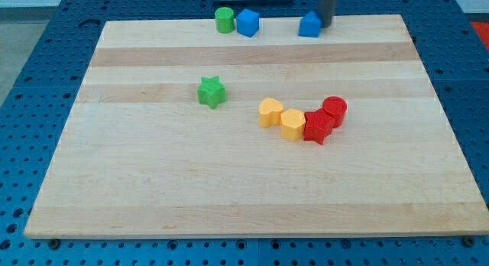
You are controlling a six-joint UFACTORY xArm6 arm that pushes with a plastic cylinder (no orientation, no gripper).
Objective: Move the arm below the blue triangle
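The blue triangle (309, 25) sits at the top edge of the wooden board (153, 182), right of centre. My tip (326, 25) comes down from the view's top and stands right beside the triangle's right side, touching or nearly touching it. A blue cube (247, 23) and a green cylinder (224, 20) stand together further left along the top edge.
A green star (211, 92) lies left of centre. A yellow heart-like block (270, 112), a yellow hexagon (293, 124), a red star (318, 128) and a red cylinder (334, 111) form a touching row right of centre. Blue pegboard (46, 82) surrounds the board.
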